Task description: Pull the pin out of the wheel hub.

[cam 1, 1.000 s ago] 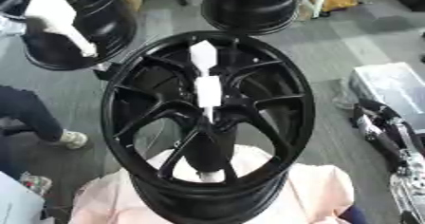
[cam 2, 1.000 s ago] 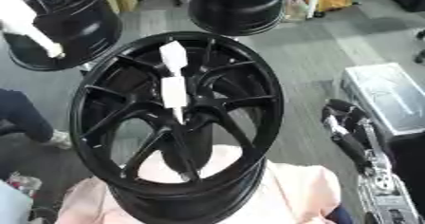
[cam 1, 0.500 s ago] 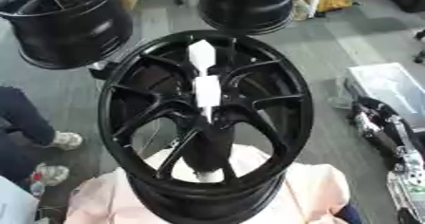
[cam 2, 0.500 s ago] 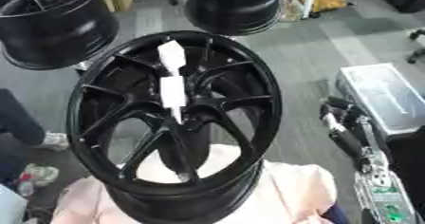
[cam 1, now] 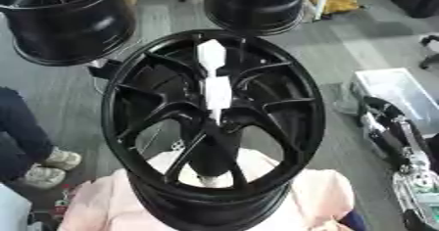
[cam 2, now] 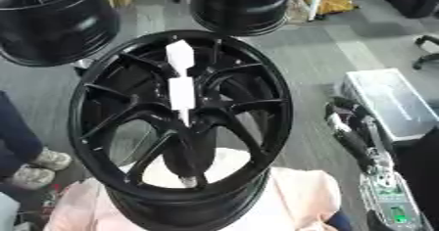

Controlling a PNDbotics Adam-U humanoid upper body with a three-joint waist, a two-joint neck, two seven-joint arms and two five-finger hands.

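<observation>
Gone from far-left: another white pin seen earlier; pins unchanged. Two white pins sitting upright in centre of black wheel hub (cam 1: 214, 117), hub resting on pink cloth (cam 1: 308, 200). Right hand (cam 2: 350, 127) hanging right, apart; fingers' state unclear. Left hand unseen. Reach step pending; next: grasping pin, pulling straight out.

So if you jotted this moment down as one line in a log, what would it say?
wheel hub: upright on pink cloth | two white pins: in the hub's centre | right hand: beside the hub, not touching | left hand: not in view
</observation>
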